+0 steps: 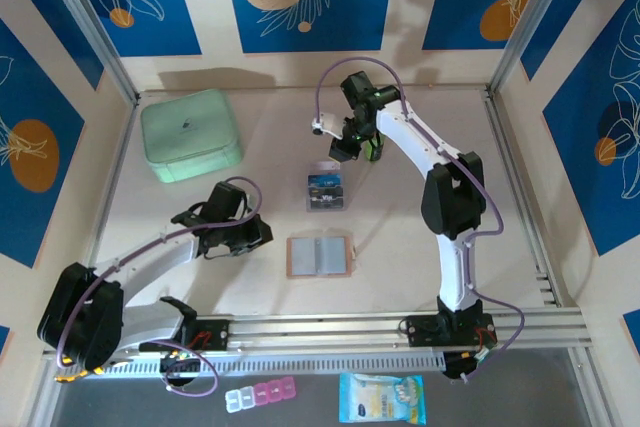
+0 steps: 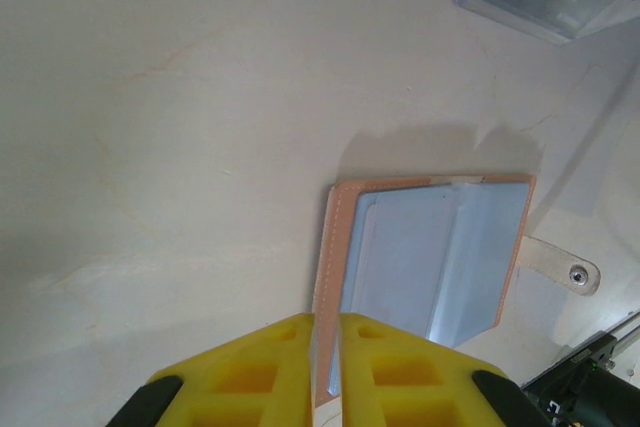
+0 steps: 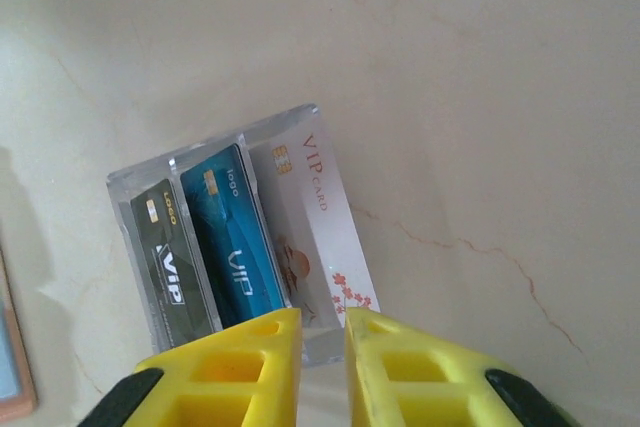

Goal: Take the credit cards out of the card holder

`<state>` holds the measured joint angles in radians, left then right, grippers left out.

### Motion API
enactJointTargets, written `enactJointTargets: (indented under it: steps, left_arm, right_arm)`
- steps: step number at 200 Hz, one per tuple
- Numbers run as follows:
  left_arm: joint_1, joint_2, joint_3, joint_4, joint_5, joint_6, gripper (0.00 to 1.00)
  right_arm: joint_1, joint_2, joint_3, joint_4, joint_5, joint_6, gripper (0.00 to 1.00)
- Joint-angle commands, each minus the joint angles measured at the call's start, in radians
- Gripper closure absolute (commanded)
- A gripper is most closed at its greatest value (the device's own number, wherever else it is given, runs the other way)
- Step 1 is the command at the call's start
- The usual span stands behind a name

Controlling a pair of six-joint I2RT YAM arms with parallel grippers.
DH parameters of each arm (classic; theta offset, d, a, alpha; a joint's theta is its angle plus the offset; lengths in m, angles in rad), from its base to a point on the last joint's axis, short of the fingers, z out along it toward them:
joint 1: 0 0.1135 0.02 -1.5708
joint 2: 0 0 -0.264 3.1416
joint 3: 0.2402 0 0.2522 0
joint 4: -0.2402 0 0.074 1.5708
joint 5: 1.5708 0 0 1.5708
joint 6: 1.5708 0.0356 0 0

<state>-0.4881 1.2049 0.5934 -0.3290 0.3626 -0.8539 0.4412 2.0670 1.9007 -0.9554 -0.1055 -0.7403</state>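
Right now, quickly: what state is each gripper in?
Left gripper: all but shut, holding nothing.
Right gripper: slightly open, holding nothing.

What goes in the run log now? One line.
card holder: open flat, no cards showing | credit cards: three in clear stand

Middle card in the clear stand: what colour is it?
Blue with white VIP lettering. The middle card shows best in the right wrist view.
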Motion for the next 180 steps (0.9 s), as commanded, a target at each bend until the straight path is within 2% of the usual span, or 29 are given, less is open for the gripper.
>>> enactJointTargets:
  steps: [1, 41, 68, 87, 130, 143, 180]
  left_arm:
    - [0.010, 0.013, 0.018, 0.028, 0.035, 0.011, 0.85]
    - [0.009, 0.052, 0.009, 0.106, 0.070, -0.006, 0.85]
    - [0.002, 0.088, 0.007, 0.140, 0.097, -0.014, 0.85]
    - [-0.017, 0.108, 0.009, 0.153, 0.103, -0.019, 0.85]
    - [-0.072, 0.153, 0.014, 0.174, 0.104, -0.026, 0.88]
    - [-0.087, 0.164, 0.010, 0.182, 0.101, -0.032, 0.89]
    - [-0.135, 0.174, 0.007, 0.164, 0.079, -0.034, 0.92]
  right_arm:
    - [0.018, -0.062, -0.059, 0.084, -0.017, 0.222, 0.80]
    - [0.071, -0.181, -0.260, 0.258, 0.064, 0.698, 0.85]
    - [0.123, -0.299, -0.438, 0.376, 0.081, 0.947, 0.85]
    - [0.161, -0.353, -0.504, 0.380, 0.092, 1.114, 0.88]
    - [0.265, -0.441, -0.615, 0.366, 0.124, 1.309, 0.97]
    - [0.277, -0.457, -0.643, 0.369, 0.098, 1.354, 1.00]
    - [0.314, -0.500, -0.743, 0.424, 0.027, 1.419, 1.00]
